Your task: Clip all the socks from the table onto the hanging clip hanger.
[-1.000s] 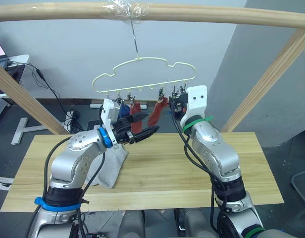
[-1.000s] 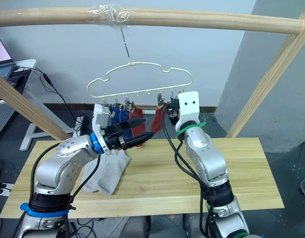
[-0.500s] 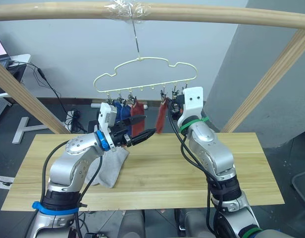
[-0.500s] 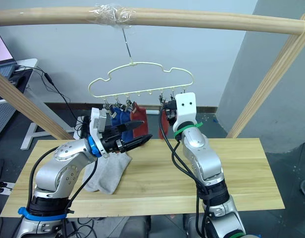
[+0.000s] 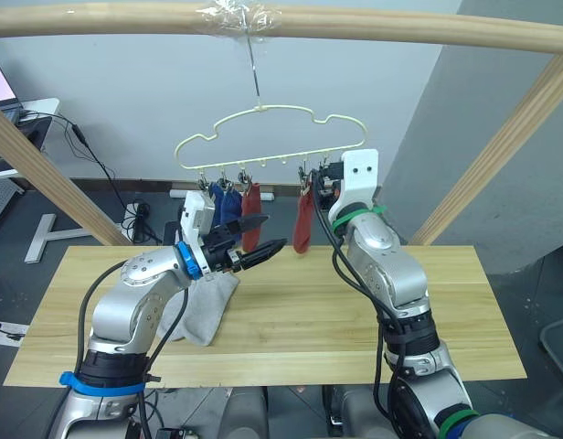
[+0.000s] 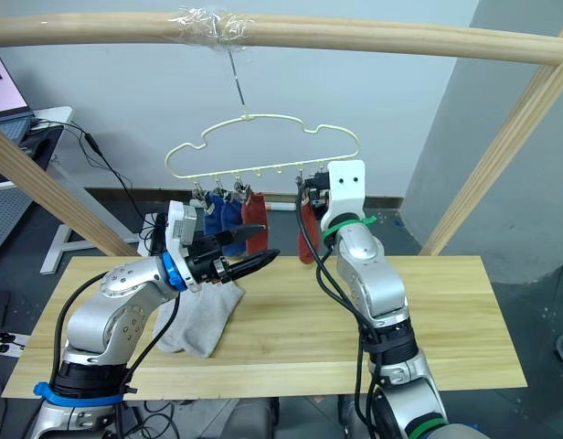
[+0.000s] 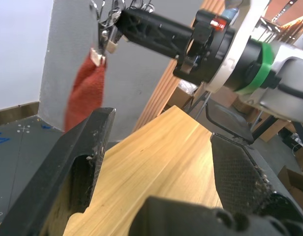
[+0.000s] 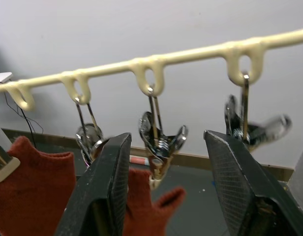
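The pale yellow clip hanger (image 5: 263, 137) hangs from the top pole. Clipped to it are two blue socks (image 5: 222, 203), a rust red sock (image 5: 251, 215) and a second red sock (image 5: 302, 224), which hangs straight down. Light grey socks (image 5: 204, 306) lie in a pile on the table (image 5: 355, 311) under my left arm. My left gripper (image 5: 272, 233) is open and empty, pointing at the second red sock from the left. My right gripper (image 8: 166, 135) is up at the hanger's clips, open, with one metal clip (image 8: 159, 142) between its fingers.
A round wooden pole (image 5: 355, 23) runs across the top, and slanted poles stand at the left (image 5: 44, 174) and right (image 5: 501, 146). Cables and a white stand (image 5: 53, 238) lie on the floor behind the table's left end.
The second red sock was slanted beside my left gripper; now it hangs straight from its clip. My left gripper has barely moved. The hanger has swung slightly right.
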Controlling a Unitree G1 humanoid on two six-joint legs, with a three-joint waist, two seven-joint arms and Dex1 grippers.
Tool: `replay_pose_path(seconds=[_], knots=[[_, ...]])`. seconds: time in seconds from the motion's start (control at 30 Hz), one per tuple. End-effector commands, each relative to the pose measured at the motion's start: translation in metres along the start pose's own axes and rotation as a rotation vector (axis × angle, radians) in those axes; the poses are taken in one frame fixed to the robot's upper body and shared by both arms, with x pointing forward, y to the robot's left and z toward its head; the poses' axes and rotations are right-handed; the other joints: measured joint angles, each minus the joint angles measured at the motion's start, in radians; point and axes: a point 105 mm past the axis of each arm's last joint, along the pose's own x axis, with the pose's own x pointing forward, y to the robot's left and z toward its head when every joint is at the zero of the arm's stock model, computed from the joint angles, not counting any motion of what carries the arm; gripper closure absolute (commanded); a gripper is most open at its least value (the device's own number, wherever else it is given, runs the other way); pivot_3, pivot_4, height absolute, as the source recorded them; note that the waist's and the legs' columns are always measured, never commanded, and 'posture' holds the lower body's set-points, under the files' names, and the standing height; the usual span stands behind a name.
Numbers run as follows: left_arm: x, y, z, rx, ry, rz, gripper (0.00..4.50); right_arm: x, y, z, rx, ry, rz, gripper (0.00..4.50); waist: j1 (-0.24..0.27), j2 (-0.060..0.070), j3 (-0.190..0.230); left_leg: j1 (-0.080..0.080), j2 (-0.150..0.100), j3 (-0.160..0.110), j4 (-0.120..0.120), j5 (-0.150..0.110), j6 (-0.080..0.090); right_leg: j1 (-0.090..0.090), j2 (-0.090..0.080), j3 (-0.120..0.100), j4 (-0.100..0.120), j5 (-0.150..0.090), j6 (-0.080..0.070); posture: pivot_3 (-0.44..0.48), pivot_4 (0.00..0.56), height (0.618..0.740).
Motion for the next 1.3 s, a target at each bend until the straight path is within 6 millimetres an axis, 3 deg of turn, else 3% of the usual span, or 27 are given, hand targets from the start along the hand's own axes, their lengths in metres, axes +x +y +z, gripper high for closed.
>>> replay_pose_path(seconds=[0.03, 0.43, 0.87, 1.17, 1.3], knots=[[-0.001, -0.001, 0.007, 0.03, -0.024, -0.004, 0.9, 0.0, 0.006, 0.016, -0.007, -0.061, 0.011, 2.08, 0.0, 0.0, 0.0, 0.0, 0.0, 0.0, 0.0, 0.0, 0.0, 0.0, 0.0, 0.0, 0.0, 0.0, 0.0, 0.188, 0.219, 0.74], [0.007, -0.007, 0.018, 0.039, -0.038, -0.007, 0.9, 0.006, 0.027, 0.018, 0.033, -0.062, 0.072, 2.08, 0.002, 0.0, 0.0, 0.0, 0.0, 0.0, 0.0, 0.0, 0.0, 0.0, 0.0, 0.0, 0.0, 0.0, 0.0, 0.197, 0.218, 0.74], [0.014, -0.017, 0.042, 0.026, -0.101, -0.007, 0.9, 0.014, 0.024, 0.024, 0.05, -0.078, 0.078, 2.08, 0.002, 0.0, 0.0, 0.0, 0.0, 0.0, 0.0, 0.0, 0.0, 0.0, 0.0, 0.0, 0.0, 0.0, 0.0, 0.205, 0.219, 0.74], [0.016, -0.013, 0.045, 0.017, -0.11, 0.01, 0.9, 0.014, 0.024, 0.02, 0.065, -0.062, 0.077, 2.08, 0.002, 0.0, 0.0, 0.0, 0.0, 0.0, 0.0, 0.0, 0.0, 0.0, 0.0, 0.0, 0.0, 0.0, 0.0, 0.203, 0.22, 0.74], [0.013, -0.014, 0.037, 0.011, -0.103, 0.009, 0.9, 0.015, 0.023, 0.02, 0.083, -0.061, 0.076, 2.96, 0.002, 0.0, 0.0, 0.0, 0.0, 0.0, 0.0, 0.0, 0.0, 0.0, 0.0, 0.0, 0.0, 0.0, 0.0, 0.205, 0.221, 0.74]])
